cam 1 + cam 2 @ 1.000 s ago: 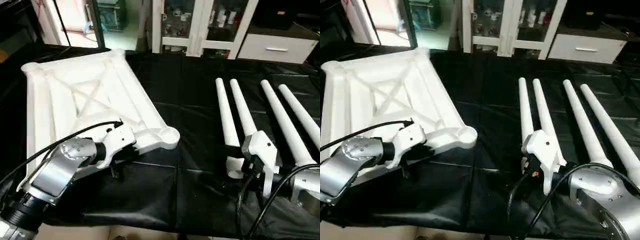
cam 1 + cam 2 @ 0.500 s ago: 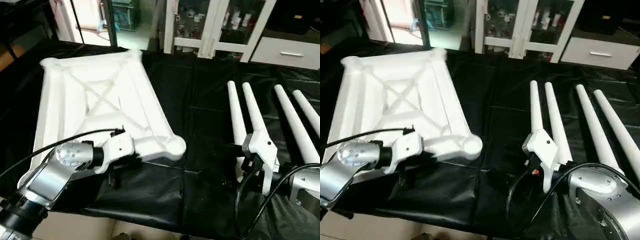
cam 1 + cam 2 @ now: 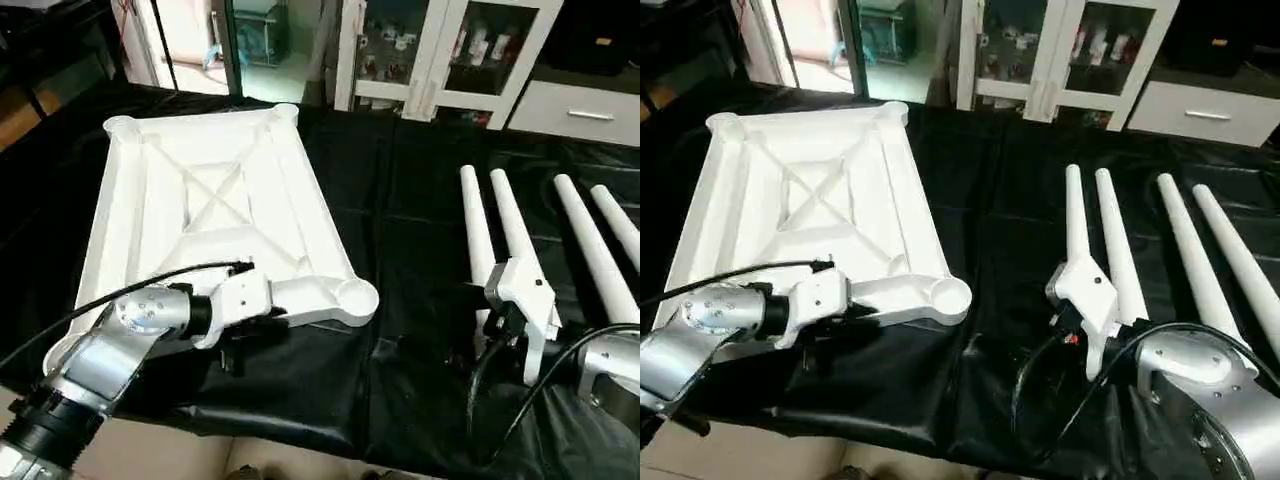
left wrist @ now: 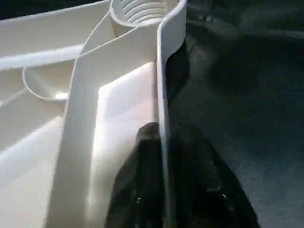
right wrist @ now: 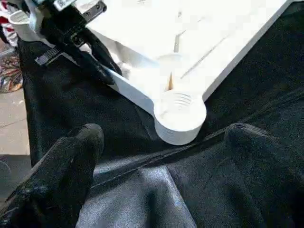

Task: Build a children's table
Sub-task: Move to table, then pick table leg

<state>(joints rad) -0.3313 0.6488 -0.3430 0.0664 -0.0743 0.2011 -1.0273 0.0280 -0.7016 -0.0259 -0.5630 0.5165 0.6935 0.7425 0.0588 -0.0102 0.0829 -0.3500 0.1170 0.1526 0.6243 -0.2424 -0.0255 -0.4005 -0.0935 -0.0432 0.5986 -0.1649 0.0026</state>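
Well, no leg is in yet! The table top (image 3: 215,215) lies underside up on the left half of the black-sheeted desk (image 3: 400,230), X-ribs showing, and the threaded corner socket (image 5: 180,105) nearest the robot is empty, as are the other corners I can see. All four white legs (image 3: 505,225) lie side by side on the right, well apart from the top, thick ends toward the robot. So every leg remains to be fitted.

The left end effector (image 4: 161,142) sits at the top's near edge, its black fingers straddling the raised rim (image 4: 164,85), one either side and close to it; whether they pinch it I cannot tell. The right end effector (image 3: 1080,300) hovers by the near ends of the legs, fingers spread wide and holding nothing.

White glass-door cabinets (image 3: 1060,50) stand beyond the desk, out of reach. Watch the wrinkled sheet near the front edge and the cables trailing off both wrists; my guess is those could snag a sliding leg.
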